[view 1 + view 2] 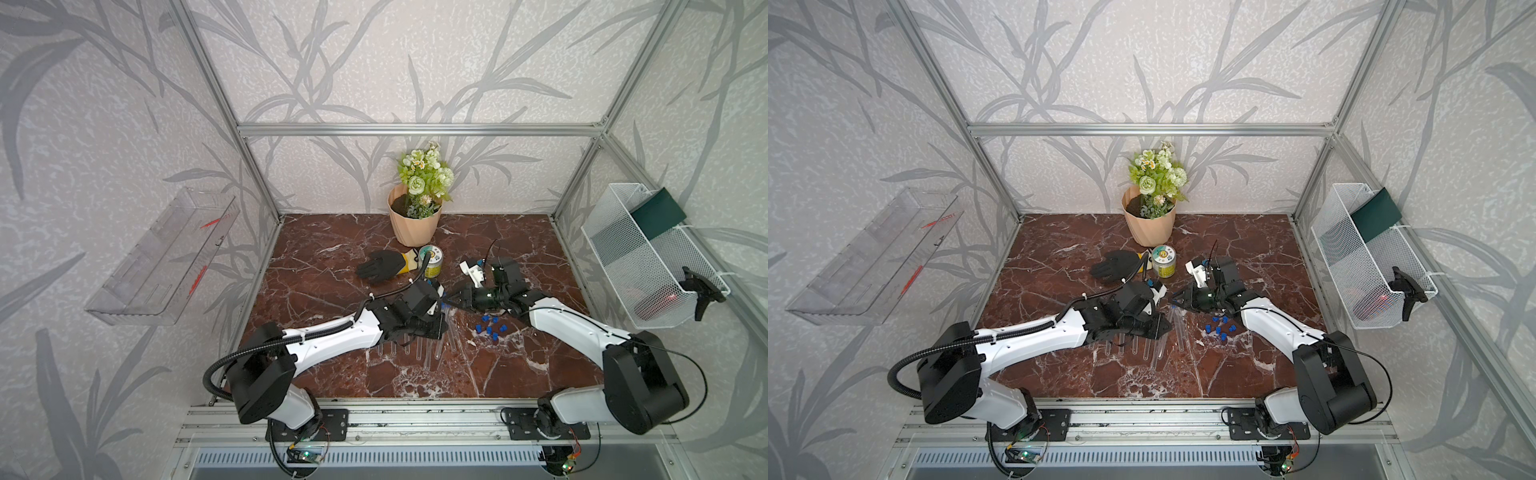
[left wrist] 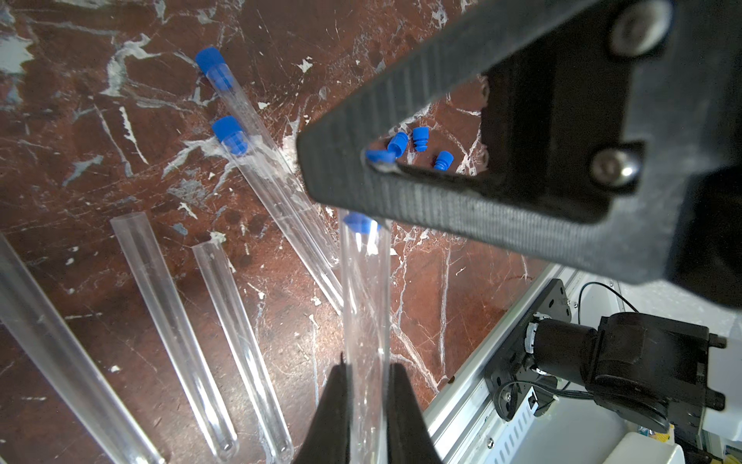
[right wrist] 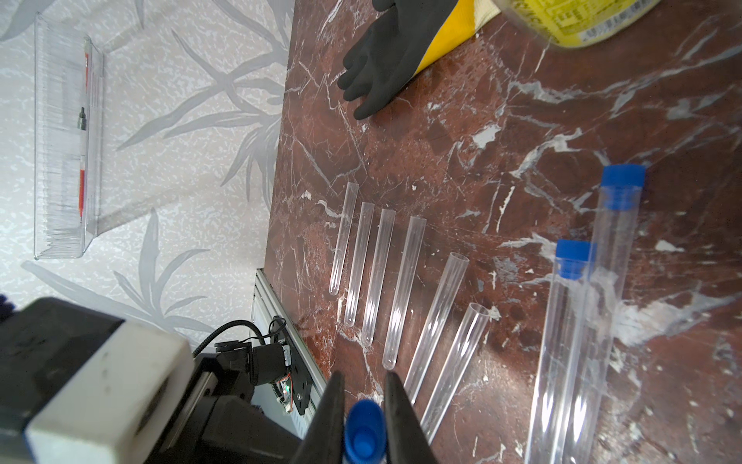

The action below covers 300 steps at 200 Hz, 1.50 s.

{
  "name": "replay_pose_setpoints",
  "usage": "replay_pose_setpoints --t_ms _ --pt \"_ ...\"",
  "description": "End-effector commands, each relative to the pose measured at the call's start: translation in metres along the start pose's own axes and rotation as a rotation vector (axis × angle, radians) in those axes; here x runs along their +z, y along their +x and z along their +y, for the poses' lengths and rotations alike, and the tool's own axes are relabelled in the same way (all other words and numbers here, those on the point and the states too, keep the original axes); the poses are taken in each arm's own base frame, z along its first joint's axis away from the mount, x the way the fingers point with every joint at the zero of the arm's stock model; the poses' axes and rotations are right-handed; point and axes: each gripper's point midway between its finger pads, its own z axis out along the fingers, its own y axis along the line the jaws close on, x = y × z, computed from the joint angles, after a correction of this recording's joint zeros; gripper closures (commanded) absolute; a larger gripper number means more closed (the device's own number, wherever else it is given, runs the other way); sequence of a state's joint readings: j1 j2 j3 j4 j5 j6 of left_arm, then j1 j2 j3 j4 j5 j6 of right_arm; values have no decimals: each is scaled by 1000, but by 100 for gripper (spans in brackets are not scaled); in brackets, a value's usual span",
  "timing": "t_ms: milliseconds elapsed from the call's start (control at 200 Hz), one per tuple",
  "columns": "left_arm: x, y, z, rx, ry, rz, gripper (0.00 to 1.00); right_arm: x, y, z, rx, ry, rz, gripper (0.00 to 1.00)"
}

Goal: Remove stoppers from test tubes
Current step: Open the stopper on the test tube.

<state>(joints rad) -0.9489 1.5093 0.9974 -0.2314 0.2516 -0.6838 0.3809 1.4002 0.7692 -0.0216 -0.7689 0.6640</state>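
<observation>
Left of centre in the right wrist view, six open test tubes point(image 3: 379, 277) lie in a row on the marble tabletop point(image 3: 441, 140). Those are finished.

Bottom centre of the left wrist view: left gripper point(image 2: 366, 367) is clamped on the clear wall of the held tube point(image 2: 364, 305), jaws nearly closed around it, tube lifted off the marble. Its stopper point(image 2: 358, 222) sits in the tube mouth, mid-frame. Right gripper point(image 3: 363, 379) is still closing on the blue head, at the bottom edge of the right wrist view. Both top views put this meeting point mid-table.

Step in hand looks like the pull:
- Pull straight along the tube axis, with a small twist if it sticks.
- Hold the left grip fixed and no tighter, since the thin wall may slip or crack.
- No sideways levering.

Right of that, two capped tubes point(image 3: 614, 249) lie touching side by side, probably next.

Further right in a top view, loose stoppers point(image 1: 489, 330) cluster near the right forearm. Drop this one there, clear of the capped pair.
</observation>
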Motion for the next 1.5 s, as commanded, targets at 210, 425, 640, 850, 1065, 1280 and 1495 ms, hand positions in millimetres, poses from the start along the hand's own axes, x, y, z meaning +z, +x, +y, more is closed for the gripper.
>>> replay_pose_setpoints --t_ms 210,425,640,850,1065,1280,1495 --pt "-3 -7 -7 17 6 -16 94 1 -11 10 -34 -12 -14 87" --pt "-3 -6 -6 17 3 -10 95 -3 -18 9 -30 -2 -28 89" --pt "-2 -4 -4 21 -5 -4 97 -5 -29 11 -25 -2 -39 90" --pt "-1 -1 -6 28 -1 11 97 -5 -37 14 -62 3 -42 92" --pt "2 2 -8 40 2 29 97 -3 -47 18 -71 -1 -47 92" --pt "2 2 -9 43 3 30 97 -3 -52 17 -76 9 -46 92" --pt "3 3 -6 38 -5 32 97 -4 -54 13 -76 30 -44 92"
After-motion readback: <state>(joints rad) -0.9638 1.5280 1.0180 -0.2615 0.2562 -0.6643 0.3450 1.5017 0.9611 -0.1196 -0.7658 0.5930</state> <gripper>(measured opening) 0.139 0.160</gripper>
